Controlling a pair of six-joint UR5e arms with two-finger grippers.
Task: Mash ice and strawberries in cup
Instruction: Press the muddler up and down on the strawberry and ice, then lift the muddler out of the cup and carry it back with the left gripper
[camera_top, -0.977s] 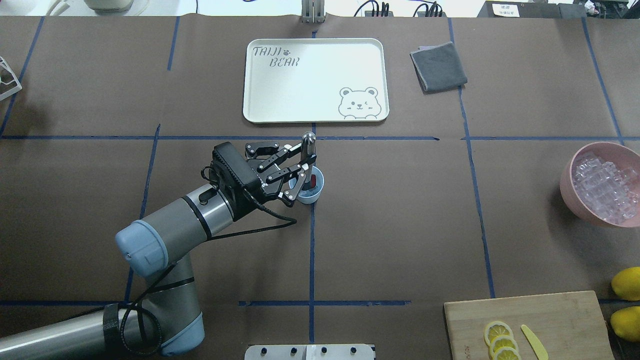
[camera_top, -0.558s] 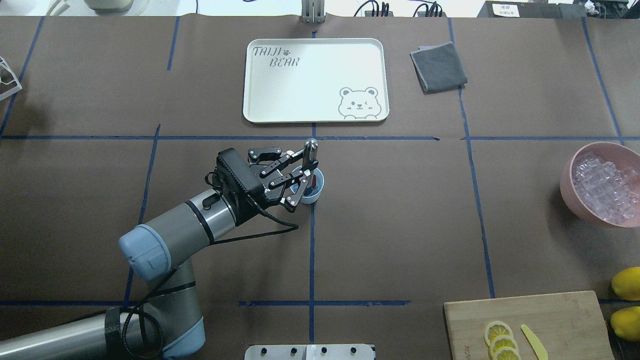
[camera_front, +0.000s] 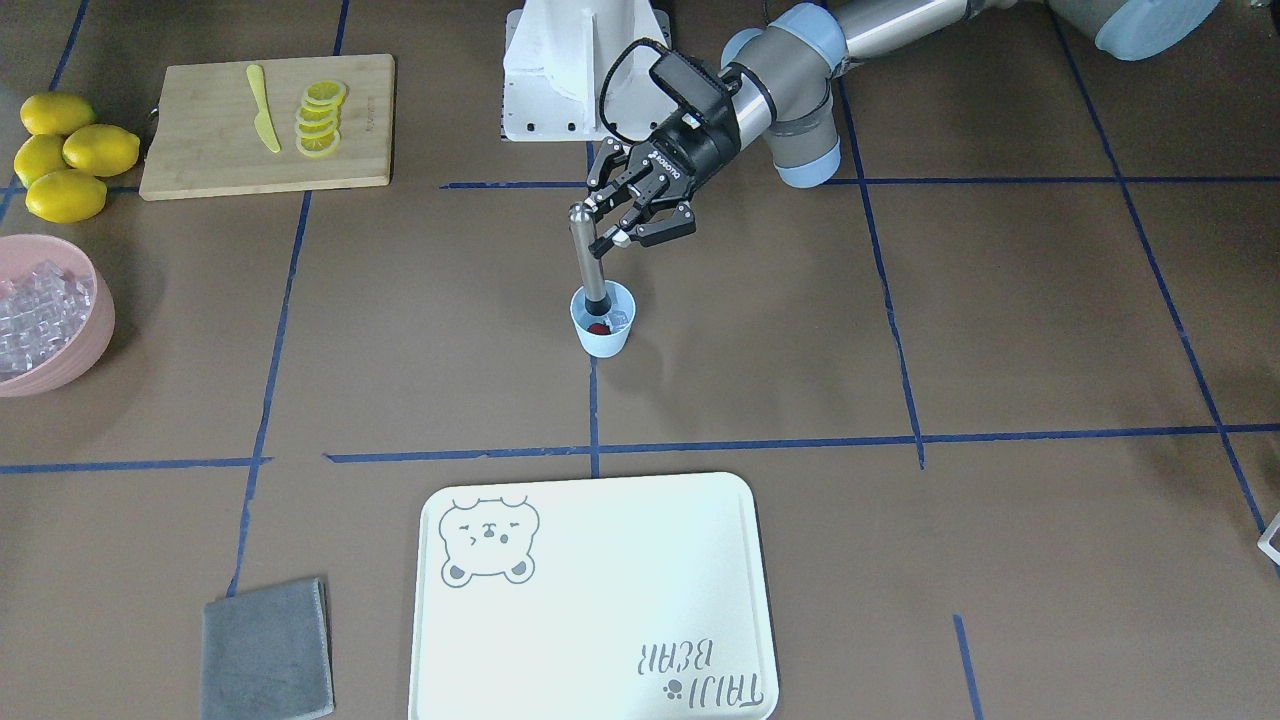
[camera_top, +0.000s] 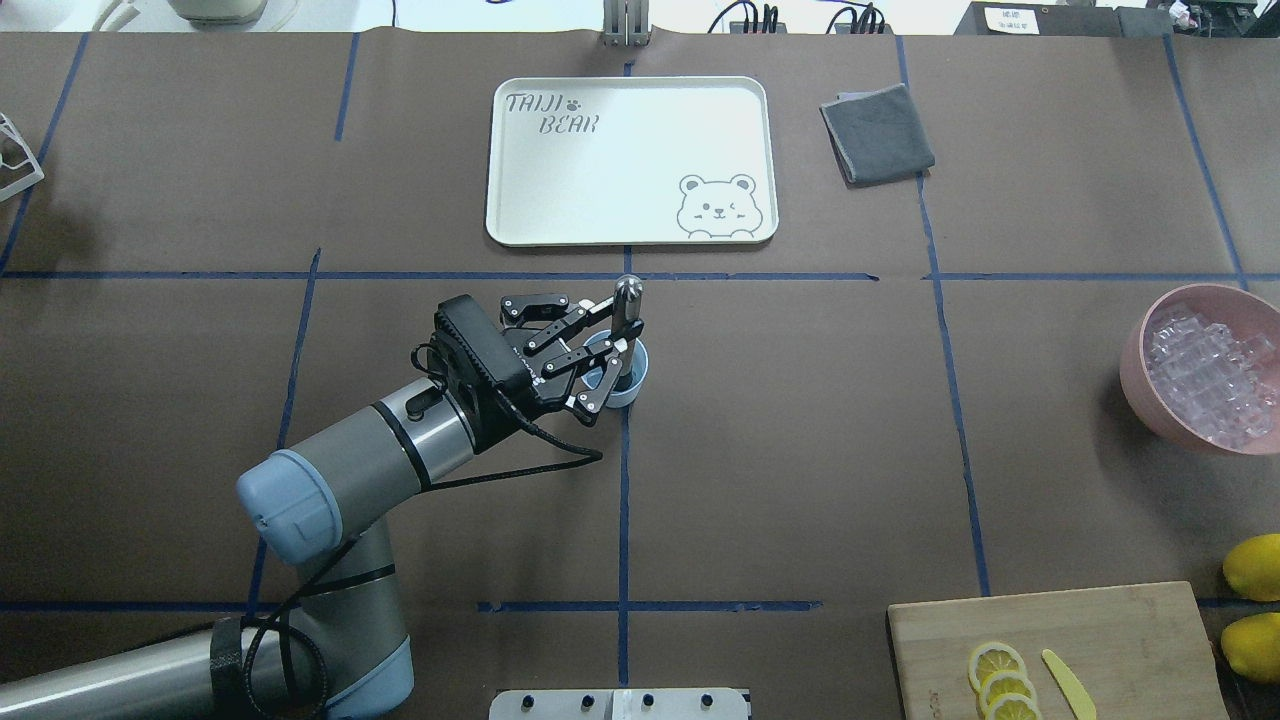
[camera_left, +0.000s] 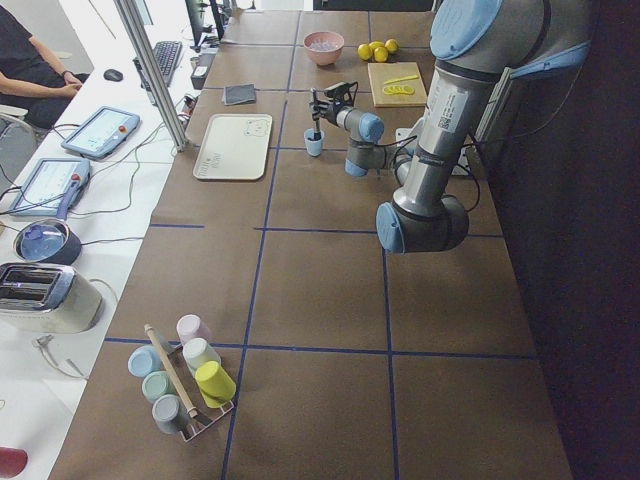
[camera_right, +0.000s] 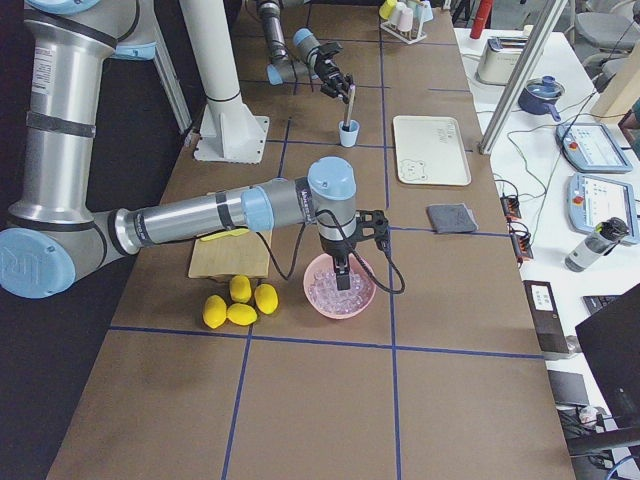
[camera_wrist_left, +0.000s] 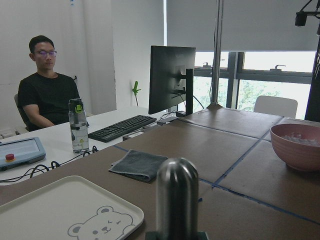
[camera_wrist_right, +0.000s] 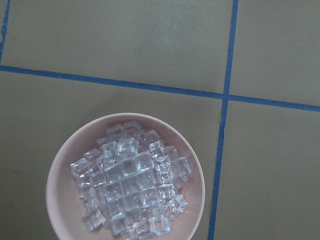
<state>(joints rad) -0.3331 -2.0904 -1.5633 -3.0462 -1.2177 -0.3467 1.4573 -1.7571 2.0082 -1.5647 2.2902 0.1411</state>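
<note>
The pale blue cup (camera_front: 603, 340) stands at the table's middle and also shows in the overhead view (camera_top: 640, 372). Inside it lie a small red strawberry (camera_front: 598, 328) and clear ice (camera_front: 621, 320). My left gripper (camera_front: 604, 236) is shut on a steel muddler (camera_front: 587, 258), which stands nearly upright with its lower end in the cup. The overhead view shows the same gripper (camera_top: 612, 335) beside the cup's near-left rim. The muddler's rounded top (camera_wrist_left: 177, 200) shows at the lower middle of the left wrist view. My right gripper (camera_right: 343, 270) hangs over the pink bowl; it is open.
A pink bowl (camera_top: 1140, 375) full of ice cubes (camera_wrist_right: 130, 185) sits at the right edge. A white bear tray (camera_top: 630, 160) and a grey cloth (camera_top: 877, 133) lie beyond the cup. A cutting board (camera_top: 1100, 640) with lemon slices, a yellow knife and whole lemons (camera_front: 65, 150) is near right.
The left gripper and the muddler's top shifted slightly right and toward the robot while staying in the cup. The red berry is now hidden in the overhead view.
</note>
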